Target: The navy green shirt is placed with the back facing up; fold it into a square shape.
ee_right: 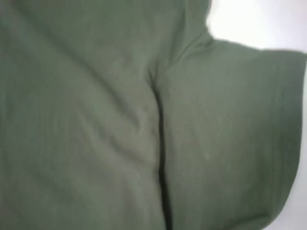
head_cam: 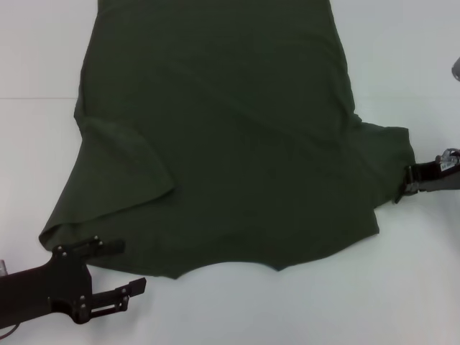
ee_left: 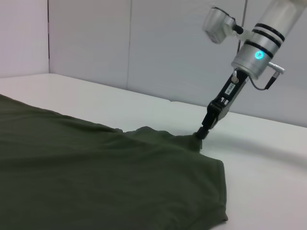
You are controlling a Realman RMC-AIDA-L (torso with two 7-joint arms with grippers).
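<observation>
Across most of the head view, from the top edge down past the middle, the navy green shirt (head_cam: 230, 144) lies spread on the white table (head_cam: 43, 50), its neckline curve at the lower centre of the frame. One sleeve lies folded inward over the shirt's body near the left middle; the other sleeve juts out at the right middle.

At the lower left corner of the head view the left tool (head_cam: 126, 269) sits low over the table, its two black fingers spread apart with nothing between them. One finger (head_cam: 108, 246) touches or just overlaps the shirt's shoulder edge, while the other points out over bare table beside the shirt's edge.

At the right middle edge of the head view the right tool (head_cam: 404, 185) meets the outer edge of the right sleeve. In the left wrist view the same tool (ee_left: 200, 134) shows at the centre right, its tip pinched on a small peak of cloth lifted slightly off the table, the arm rising steeply toward the upper right of that frame. The right wrist view is filled with green cloth and a dark crease running down its middle, with a sliver of table at the upper right.
</observation>
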